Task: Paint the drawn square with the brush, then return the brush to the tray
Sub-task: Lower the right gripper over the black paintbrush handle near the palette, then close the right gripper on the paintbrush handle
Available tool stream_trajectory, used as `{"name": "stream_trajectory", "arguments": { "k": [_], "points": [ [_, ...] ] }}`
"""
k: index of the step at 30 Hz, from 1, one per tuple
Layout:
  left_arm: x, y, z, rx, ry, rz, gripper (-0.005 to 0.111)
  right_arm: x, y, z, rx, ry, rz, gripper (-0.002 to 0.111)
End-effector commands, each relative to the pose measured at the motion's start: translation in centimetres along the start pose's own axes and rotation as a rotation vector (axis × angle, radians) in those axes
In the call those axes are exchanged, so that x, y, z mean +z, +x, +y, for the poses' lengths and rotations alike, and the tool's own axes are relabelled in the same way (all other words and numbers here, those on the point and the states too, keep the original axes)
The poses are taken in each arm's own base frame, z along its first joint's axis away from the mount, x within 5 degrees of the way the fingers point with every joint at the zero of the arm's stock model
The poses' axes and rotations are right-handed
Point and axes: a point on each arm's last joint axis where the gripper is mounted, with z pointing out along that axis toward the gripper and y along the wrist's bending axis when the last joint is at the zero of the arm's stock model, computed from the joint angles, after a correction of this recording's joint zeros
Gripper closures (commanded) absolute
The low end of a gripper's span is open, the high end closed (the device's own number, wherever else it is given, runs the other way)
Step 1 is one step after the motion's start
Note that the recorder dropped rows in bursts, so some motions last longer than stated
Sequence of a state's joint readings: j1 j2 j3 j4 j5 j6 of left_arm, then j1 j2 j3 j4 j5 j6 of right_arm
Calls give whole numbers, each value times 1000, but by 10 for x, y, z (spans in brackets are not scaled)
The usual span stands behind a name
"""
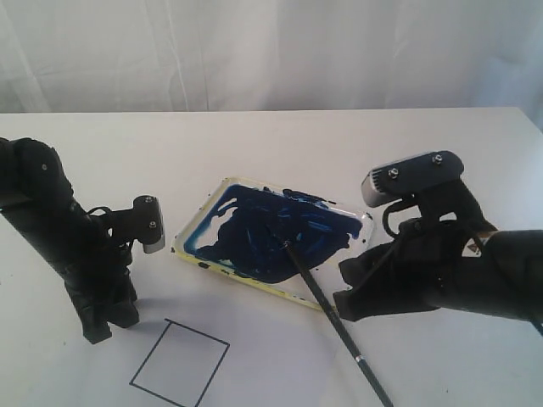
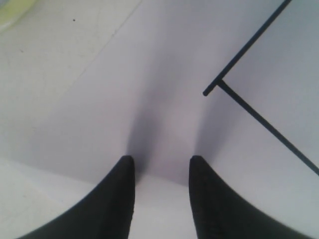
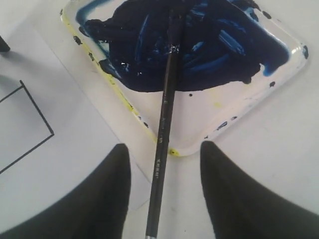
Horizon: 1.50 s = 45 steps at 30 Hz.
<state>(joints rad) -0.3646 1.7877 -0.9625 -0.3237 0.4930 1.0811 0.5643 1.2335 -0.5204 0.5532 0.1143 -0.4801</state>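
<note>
The tray [image 1: 191, 237] lies mid-table, its inside smeared dark blue. The brush [image 1: 310, 280] rests with its tip in the paint and its handle slanting over the near rim onto the table. My right gripper [image 1: 339, 292] hovers open over the handle. In the right wrist view the brush [image 3: 164, 114] runs between the spread fingers of that gripper [image 3: 164, 145], touching neither, above the tray [image 3: 239, 109]. The drawn square [image 1: 180, 365], plain white inside, sits at the front left. My left gripper [image 1: 110, 324] stands open and empty just left of it; one corner of the square [image 2: 249, 107] shows beyond that gripper [image 2: 161, 158].
A white curtain hangs behind the white table. The drawn square [image 3: 15, 124] lies on a paper sheet whose edge runs close to the tray's near rim. The tray's yellowish rim [image 2: 15, 10] peeks into a corner of the left wrist view.
</note>
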Motion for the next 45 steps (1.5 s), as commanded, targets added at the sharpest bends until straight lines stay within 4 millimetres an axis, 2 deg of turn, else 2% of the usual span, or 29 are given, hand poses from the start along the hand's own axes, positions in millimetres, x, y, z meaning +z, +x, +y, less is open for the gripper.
{"name": "stream_trajectory", "arguments": {
  "k": [1, 11, 15, 32, 45],
  "points": [
    [8, 3, -8, -14, 78, 31, 65, 7, 6, 1, -36, 34, -39, 65],
    [8, 3, -8, -14, 78, 31, 65, 46, 32, 1, -46, 38, 151, 65],
    [8, 3, -8, -14, 80, 32, 65, 56, 36, 9, -60, 38, 147, 65],
    [8, 3, -8, -20, 82, 29, 65, 74, 50, 12, -56, 57, 197, 65],
    [8, 3, -8, -20, 82, 29, 65, 75, 51, 12, -12, 61, 202, 67]
  ]
}}
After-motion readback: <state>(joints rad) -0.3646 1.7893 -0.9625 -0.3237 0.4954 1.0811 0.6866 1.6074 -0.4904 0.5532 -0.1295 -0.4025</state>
